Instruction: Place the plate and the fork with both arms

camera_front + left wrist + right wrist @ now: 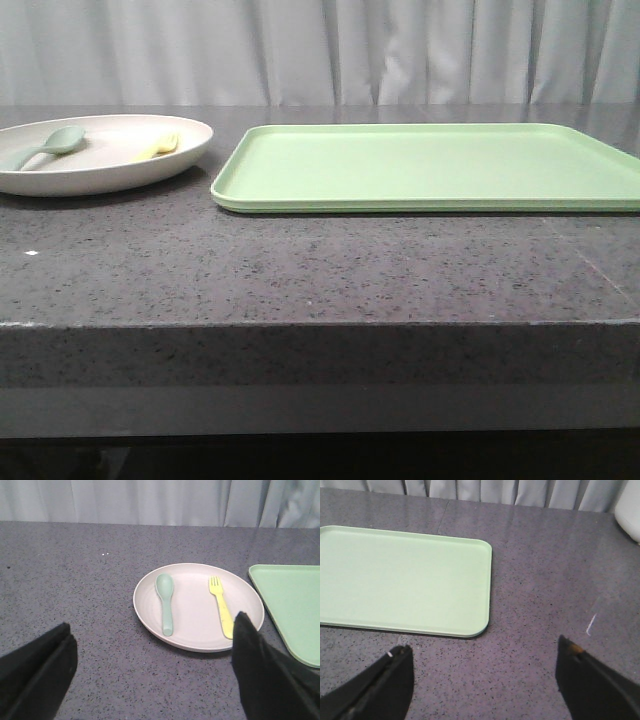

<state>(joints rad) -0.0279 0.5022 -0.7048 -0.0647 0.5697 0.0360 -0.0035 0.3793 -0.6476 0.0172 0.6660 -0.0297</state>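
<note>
The cream plate (110, 168) sits on the grey table at the far left; it also shows in the left wrist view (195, 630). In it lie the yellow fork (222, 607), also seen in the front view (160, 143), and a muted green spoon (166, 602). My left gripper (155, 652) is open and empty, above the table just short of the plate's near rim; one fingertip (245, 630) overlaps the fork's handle end in view. My right gripper (482, 665) is open and empty over bare table near the tray's corner. Neither gripper shows in the front view.
A large flat light-green tray (430, 165) lies right of the plate; it also shows in the right wrist view (405, 580) and in the left wrist view (292, 605). A white object (631, 510) stands at the edge of the right wrist view. A grey curtain hangs behind the table.
</note>
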